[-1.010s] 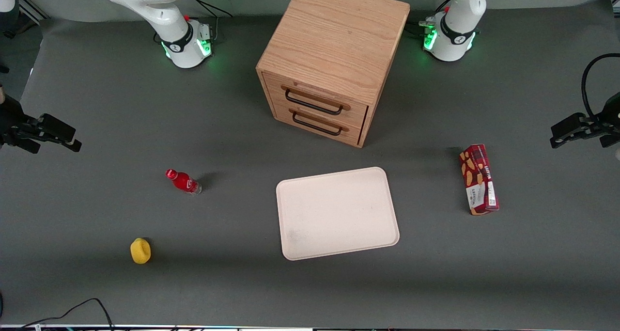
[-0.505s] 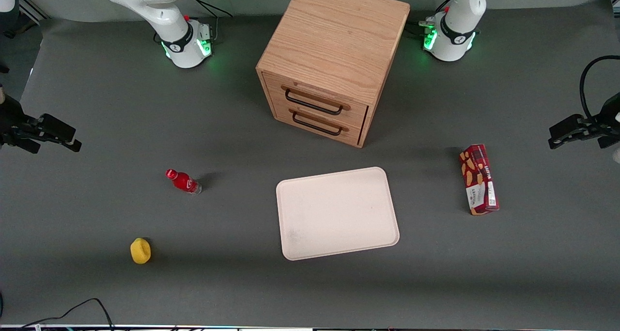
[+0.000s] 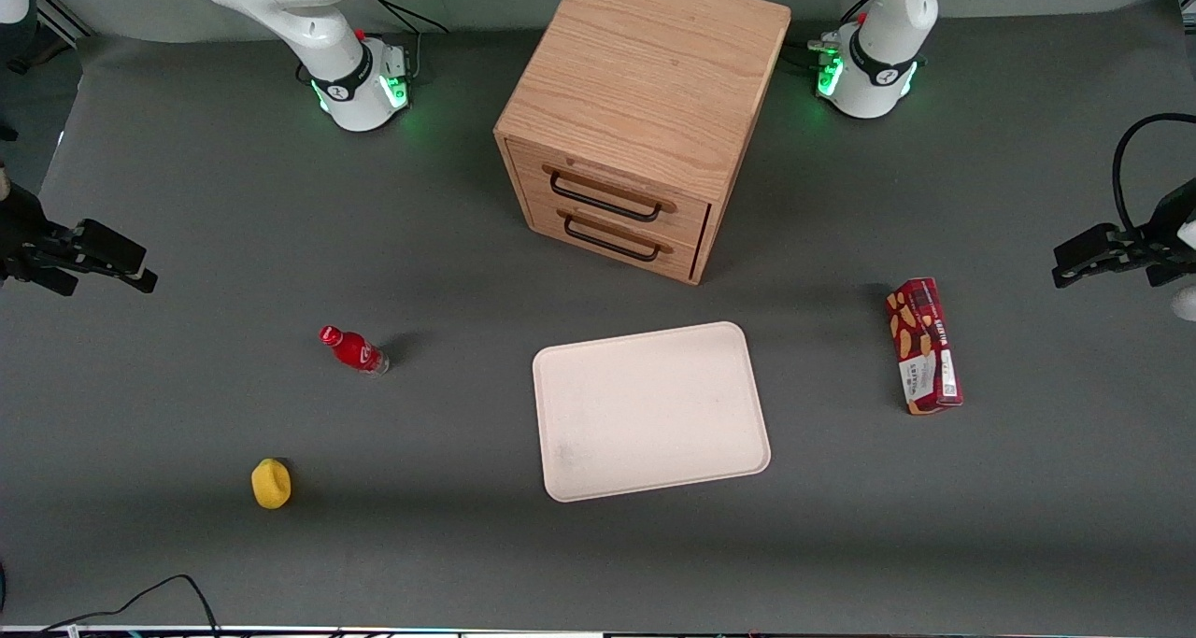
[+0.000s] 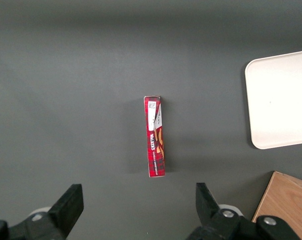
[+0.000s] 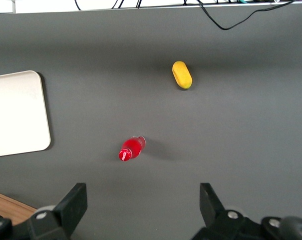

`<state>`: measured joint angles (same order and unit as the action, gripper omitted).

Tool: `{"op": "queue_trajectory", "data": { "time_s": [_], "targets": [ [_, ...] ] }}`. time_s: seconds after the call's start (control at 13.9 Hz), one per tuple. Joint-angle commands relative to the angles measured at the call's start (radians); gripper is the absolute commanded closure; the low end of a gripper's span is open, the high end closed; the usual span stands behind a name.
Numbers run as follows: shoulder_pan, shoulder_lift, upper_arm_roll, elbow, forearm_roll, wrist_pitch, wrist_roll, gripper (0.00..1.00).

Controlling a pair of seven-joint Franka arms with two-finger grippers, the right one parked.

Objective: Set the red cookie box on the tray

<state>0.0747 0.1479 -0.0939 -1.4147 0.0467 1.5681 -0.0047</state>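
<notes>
Grey table from the front: red cookie box (image 3: pixel 923 346) lying flat toward the working arm's end, well apart from bare tray (image 3: pixel 650 411); gripper (image 3: pixel 1089 257) high at the edge. From the left wrist: fingers (image 4: pixel 67 209) spread wide, holding nothing, box untouched, everything left.

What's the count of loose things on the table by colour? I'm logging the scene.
Red: 2, the red cookie box and the red bottle
Yellow: 1, a small yellow object
Pinkish-cream: 1, the tray
Wood: 1, the drawer cabinet
Total: 5
The open gripper hangs above the box.
</notes>
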Motion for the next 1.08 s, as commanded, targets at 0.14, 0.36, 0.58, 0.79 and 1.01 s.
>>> {"op": "queue_trajectory", "data": {
  "time_s": [0.14, 0.36, 0.58, 0.79, 1.01],
  "targets": [
    [-0.007, -0.005, 0.003, -0.012, 0.005, -0.014, 0.009, 0.00],
    [-0.009, -0.005, 0.002, -0.027, 0.005, -0.013, 0.009, 0.00],
    [-0.006, -0.010, 0.003, -0.105, 0.004, 0.026, 0.009, 0.00],
    [-0.009, -0.014, 0.002, -0.235, 0.004, 0.139, 0.009, 0.00],
    [-0.009, -0.011, 0.002, -0.430, 0.002, 0.330, 0.009, 0.00]
  ]
}}
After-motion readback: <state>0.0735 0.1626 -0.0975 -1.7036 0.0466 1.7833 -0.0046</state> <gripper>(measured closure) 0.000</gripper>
